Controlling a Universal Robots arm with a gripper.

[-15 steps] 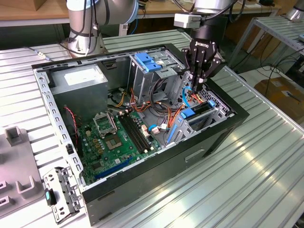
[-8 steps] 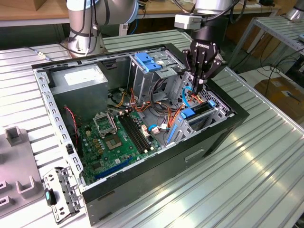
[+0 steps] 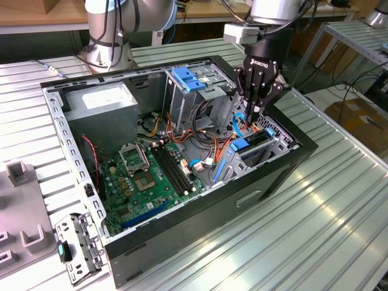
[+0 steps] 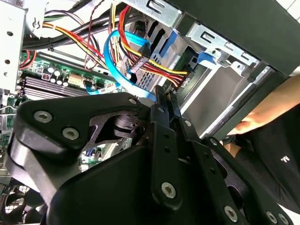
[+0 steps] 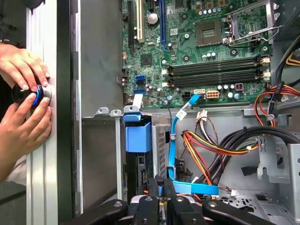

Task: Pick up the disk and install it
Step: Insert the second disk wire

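**Gripper closed inside the case at the lower drive bay**

You are looking at an open computer case lying on the ribbed metal table. The gripper is reaching down into the case on the exterior view's right, just beside the lower drive bay. Its fingers are sitting nearly together in the second wrist view, with a blue data cable apparently between them; the same closed tips are showing in the first wrist view.

The disk is sitting in that lower bay, its blue side rail facing up, beside the fingertips. Whether the fingers are touching it cannot be told. A bundle of red, yellow and orange power wires is running right beside the fingertips.

The green motherboard is lying towards the exterior view's left, and the grey power-supply box is sitting at the far left corner. A blue latch is topping the upper drive cage.

A person's hands are resting on a round knob at the table edge outside the case.
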